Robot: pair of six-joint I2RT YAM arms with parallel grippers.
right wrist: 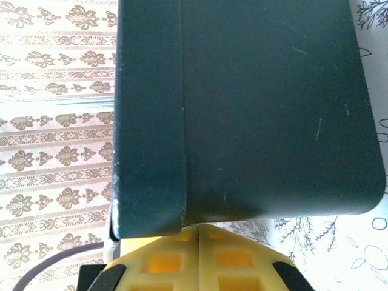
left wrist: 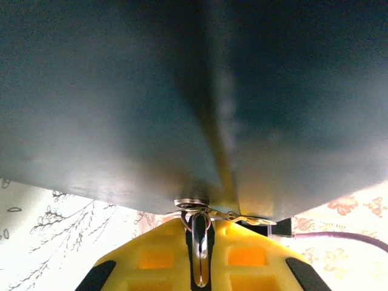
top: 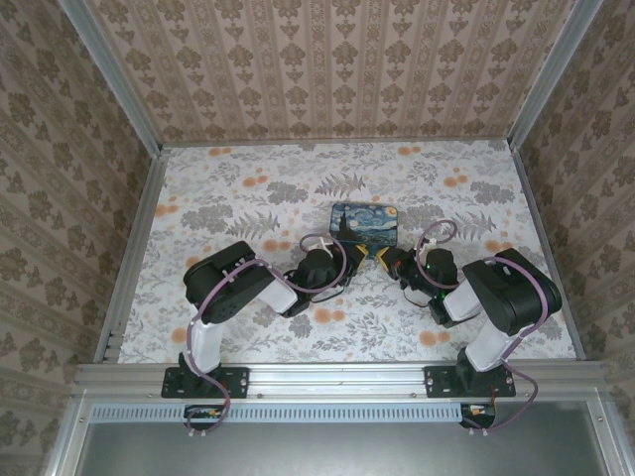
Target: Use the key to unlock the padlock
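Fingers (left wrist: pixel 157 257) of the left gripper (left wrist: pixel 199 225) are pinched together on the key (left wrist: pixel 200 248), whose ring sits against a dark teal face of the painted box (top: pixel 364 222). The right gripper (right wrist: pixel 199 233) has its fingers almost closed at the box's near edge. The padlock cannot be made out where both grippers crowd together.

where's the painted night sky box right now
In the top view the painted box is near the middle of the table, with the left and right pincers close together near the middle of its near edge.
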